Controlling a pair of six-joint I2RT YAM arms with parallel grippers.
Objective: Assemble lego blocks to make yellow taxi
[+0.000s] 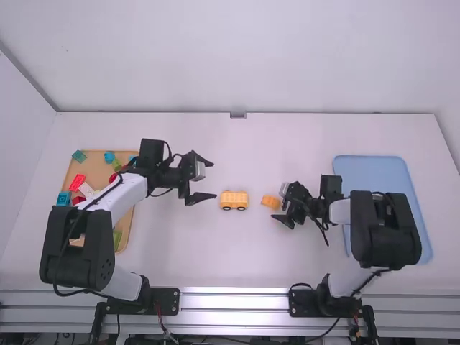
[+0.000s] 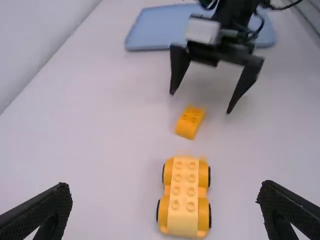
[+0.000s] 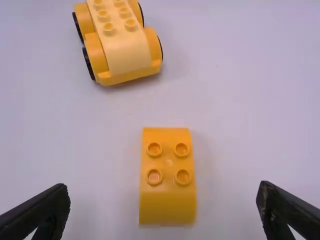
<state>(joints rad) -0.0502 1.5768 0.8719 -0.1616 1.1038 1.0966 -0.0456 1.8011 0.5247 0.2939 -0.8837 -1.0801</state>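
My left gripper [image 1: 208, 181] stands open left of the yellow car body [image 1: 234, 200], holding nothing. My right gripper [image 1: 282, 206] is open at the orange-yellow block [image 1: 271, 202], which lies on the table to the right of the car. In the left wrist view the wheeled car [image 2: 183, 197] with a pale studded top lies ahead of my left gripper [image 2: 165, 205], and the block [image 2: 190, 121] sits beyond it, near the other arm's spread fingers. In the right wrist view the four-studded block [image 3: 168, 176] lies between the parted fingers of my right gripper [image 3: 163, 205], with the car [image 3: 120, 40] farther off.
A wooden tray [image 1: 123, 237] with several coloured bricks lies at the left, partly under the left arm. On the right is a blue tray [image 1: 374, 165], partly covered by the right arm. White table [image 1: 237, 266] surrounds the car and block.
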